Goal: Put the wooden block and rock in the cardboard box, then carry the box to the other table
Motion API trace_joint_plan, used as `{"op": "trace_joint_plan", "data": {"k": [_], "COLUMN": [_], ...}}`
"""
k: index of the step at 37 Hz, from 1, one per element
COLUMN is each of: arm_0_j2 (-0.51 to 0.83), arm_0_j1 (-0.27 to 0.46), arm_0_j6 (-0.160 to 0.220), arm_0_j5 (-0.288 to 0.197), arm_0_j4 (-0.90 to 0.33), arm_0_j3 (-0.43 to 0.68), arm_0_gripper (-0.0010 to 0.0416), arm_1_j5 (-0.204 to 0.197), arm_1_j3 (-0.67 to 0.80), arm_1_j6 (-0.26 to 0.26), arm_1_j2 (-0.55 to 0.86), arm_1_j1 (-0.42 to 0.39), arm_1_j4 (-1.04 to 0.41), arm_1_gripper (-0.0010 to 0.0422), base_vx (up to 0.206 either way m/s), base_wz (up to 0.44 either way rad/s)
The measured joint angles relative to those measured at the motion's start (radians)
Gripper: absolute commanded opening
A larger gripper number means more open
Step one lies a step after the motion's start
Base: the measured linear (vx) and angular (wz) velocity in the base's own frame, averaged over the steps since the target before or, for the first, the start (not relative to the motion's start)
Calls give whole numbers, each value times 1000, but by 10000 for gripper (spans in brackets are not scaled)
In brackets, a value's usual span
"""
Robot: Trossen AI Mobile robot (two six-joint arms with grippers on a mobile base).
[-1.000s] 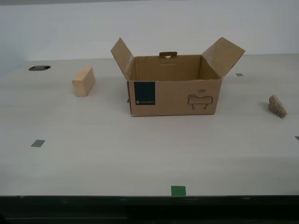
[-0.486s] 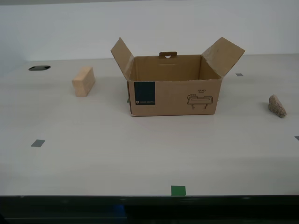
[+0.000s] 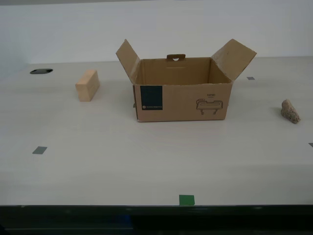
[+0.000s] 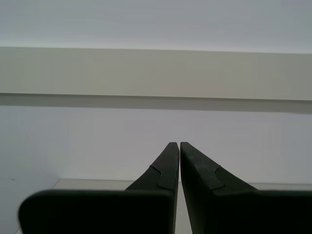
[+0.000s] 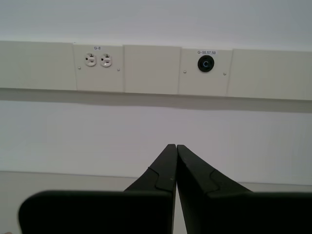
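The open cardboard box (image 3: pixel 182 95) stands mid-table in the exterior view, flaps spread, a dark blue label on its front. The pale wooden block (image 3: pixel 87 85) rests on the table toward the exterior view's left of the box. The speckled rock (image 3: pixel 290 111) lies near the exterior view's right edge. Neither arm appears in the exterior view. My first gripper (image 5: pixel 175 146) is shut with nothing in it and faces a wall. My second gripper (image 4: pixel 179 143) is shut and empty too, facing a plain wall. The other table is out of view.
The smooth off-white table (image 3: pixel 146 161) bears grey tape squares (image 3: pixel 39 150), a green tape mark (image 3: pixel 186 199) at its near edge and a dark cable hole (image 3: pixel 41 71) at the back. Wall outlets (image 5: pixel 98 60) show in the first wrist view.
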Motion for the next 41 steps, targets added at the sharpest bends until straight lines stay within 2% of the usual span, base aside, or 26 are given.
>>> {"op": "trace_joint_plan", "data": {"k": [41], "arm_0_j2": [0], "arm_0_j1": [-1], "arm_0_j6": [0], "arm_0_j5": [0], "arm_0_j4": [0], "arm_0_j3": [0], "arm_0_gripper": [0], "arm_1_j5": [0], "arm_1_j3": [0], "arm_1_j6": [8], "arm_1_j2": [0], "arm_1_j1": [0], "arm_1_j4": [0], "arm_1_gripper": [0], "base_vx": [0], "base_wz": [0]}}
